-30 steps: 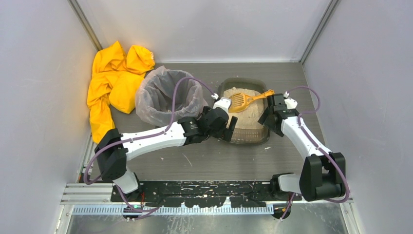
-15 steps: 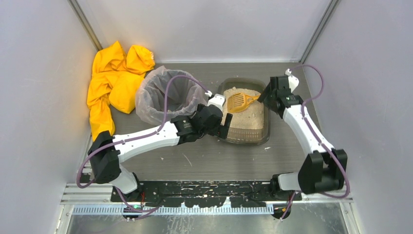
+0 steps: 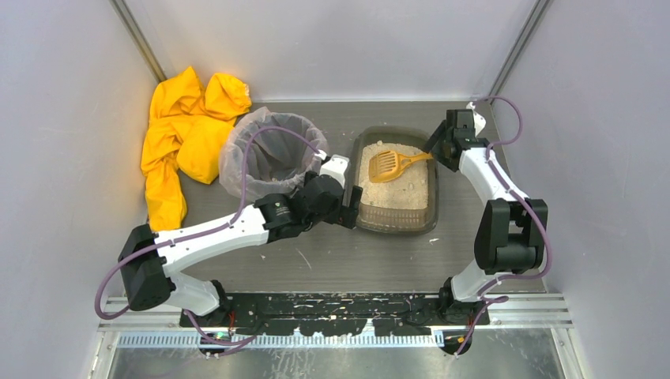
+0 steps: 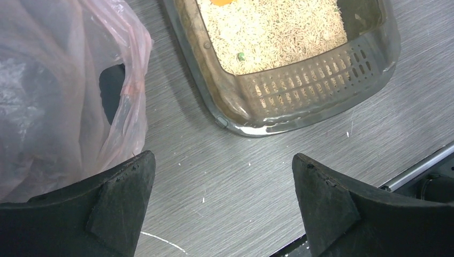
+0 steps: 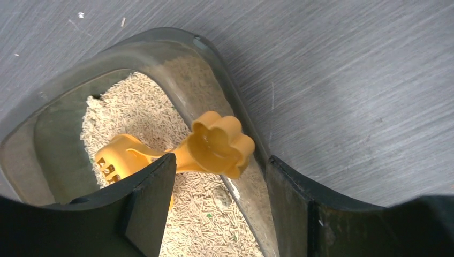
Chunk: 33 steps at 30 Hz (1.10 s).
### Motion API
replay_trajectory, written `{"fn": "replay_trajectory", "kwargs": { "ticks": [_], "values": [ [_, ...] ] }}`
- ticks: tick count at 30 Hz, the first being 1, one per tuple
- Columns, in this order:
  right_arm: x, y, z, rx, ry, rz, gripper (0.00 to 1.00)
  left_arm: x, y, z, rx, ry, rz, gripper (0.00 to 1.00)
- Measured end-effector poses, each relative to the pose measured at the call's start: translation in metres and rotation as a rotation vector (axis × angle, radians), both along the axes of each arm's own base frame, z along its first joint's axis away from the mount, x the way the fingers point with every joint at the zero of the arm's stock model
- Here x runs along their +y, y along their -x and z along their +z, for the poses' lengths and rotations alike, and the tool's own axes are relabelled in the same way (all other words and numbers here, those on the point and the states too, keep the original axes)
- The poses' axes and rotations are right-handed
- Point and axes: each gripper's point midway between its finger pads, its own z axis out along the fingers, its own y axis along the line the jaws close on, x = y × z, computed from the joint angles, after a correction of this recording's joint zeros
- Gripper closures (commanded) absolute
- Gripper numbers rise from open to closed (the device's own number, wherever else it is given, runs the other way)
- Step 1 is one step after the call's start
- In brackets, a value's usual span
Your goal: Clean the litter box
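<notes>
The litter box (image 3: 393, 227), a dark translucent tray of beige litter, sits mid-table. An orange slotted scoop (image 3: 393, 163) lies in it, with the handle resting over the far right rim. My right gripper (image 3: 437, 147) hovers at that far right corner, open. In the right wrist view the scoop's paw-shaped handle end (image 5: 219, 144) sits just ahead of the right gripper (image 5: 219, 174), ungripped, above the litter box rim (image 5: 160, 40). My left gripper (image 3: 348, 202) is open beside the box's near left corner. The left gripper (image 4: 222, 176) holds nothing, and the litter box wall (image 4: 300, 101) lies ahead.
A round bin lined with a clear bag (image 3: 272, 154) stands left of the box, and the bag (image 4: 59, 96) fills the left of the left wrist view. A yellow cloth (image 3: 186, 134) is heaped at the far left. Litter crumbs dot the table.
The right arm swung away toward the far right corner of the box, its jaws narrowing a little. The left gripper drew back leftward off the box's near left edge.
</notes>
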Motion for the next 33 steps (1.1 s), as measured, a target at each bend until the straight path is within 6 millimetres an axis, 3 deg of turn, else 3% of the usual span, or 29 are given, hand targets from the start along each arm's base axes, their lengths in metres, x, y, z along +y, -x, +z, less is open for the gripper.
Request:
{"fn": "replay_trajectory", "kwargs": {
  "ticks": [5,10,16,24,33],
  "values": [
    [-0.002,-0.012,0.002,-0.035,-0.011,0.019,0.41,0.002,0.001,-0.001,-0.001,-0.003,0.003,0.02],
    [-0.004,-0.022,-0.002,-0.057,-0.023,0.02,0.61,0.003,0.0,-0.002,-0.002,-0.006,0.006,0.02],
    [0.002,-0.034,0.007,-0.116,-0.062,0.028,0.86,0.004,0.0,-0.002,-0.001,-0.011,0.009,0.02],
    [0.007,-0.037,0.011,-0.146,-0.088,0.046,0.99,0.004,0.0,-0.005,0.003,-0.014,0.011,0.02],
    [0.018,-0.024,0.027,-0.192,-0.129,0.092,0.99,0.005,-0.001,-0.009,0.005,-0.026,0.017,0.03]
  ]
}}
